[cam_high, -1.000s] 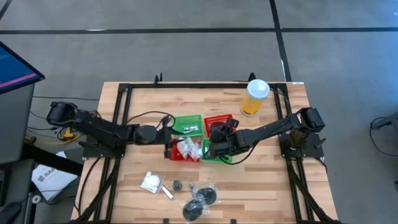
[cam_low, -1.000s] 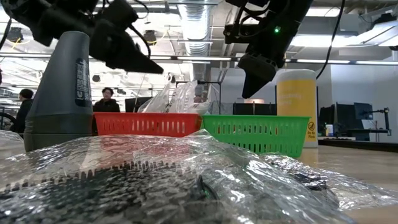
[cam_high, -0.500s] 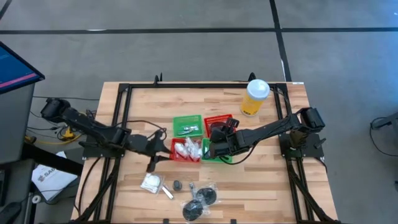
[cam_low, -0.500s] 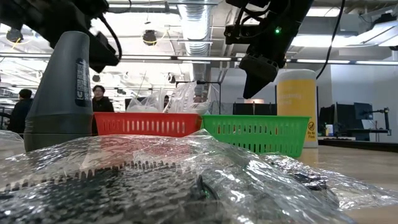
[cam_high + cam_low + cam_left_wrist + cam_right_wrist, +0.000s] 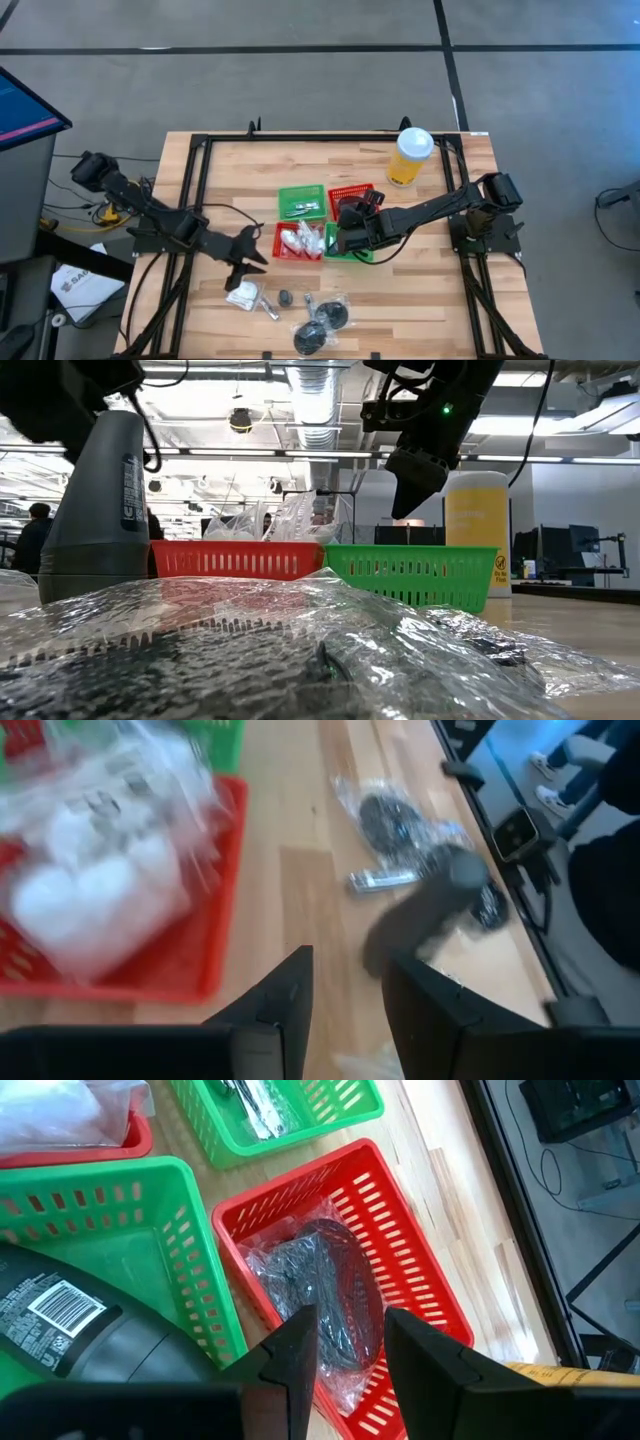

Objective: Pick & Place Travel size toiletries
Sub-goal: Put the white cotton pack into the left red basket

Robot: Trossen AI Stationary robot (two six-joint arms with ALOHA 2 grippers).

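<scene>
At the table's left front, the left gripper (image 5: pixel 247 265) hangs just behind a loose white packet (image 5: pixel 240 294). Its fingers (image 5: pixel 285 1000) stand apart with nothing between them. Right of that packet, near the front edge, lie a thin tube (image 5: pixel 268 311) and some wrapped discs (image 5: pixel 325 322), all of it unsorted.

Mid-table, the near red basket (image 5: pixel 278 245) already holds several white packets (image 5: pixel 302 238), and the green basket (image 5: pixel 300 189) behind it holds tubes. Further right, the right gripper (image 5: pixel 345 238) waits over the baskets. Its fingers (image 5: pixel 295 1350) are also apart and empty, and its wrist view looks down on the far red basket (image 5: pixel 420 1280), where a wrapped disc lies.

The step in hand looks like the left arm's reach for the next item, most likely the loose packet, since that is the nearest one. The next move calls for coming down over the packet with the fingers straddling it, and closing gently because it is puffy and slippery. It should then be carried clear of the rim to the near red basket with its like.
</scene>
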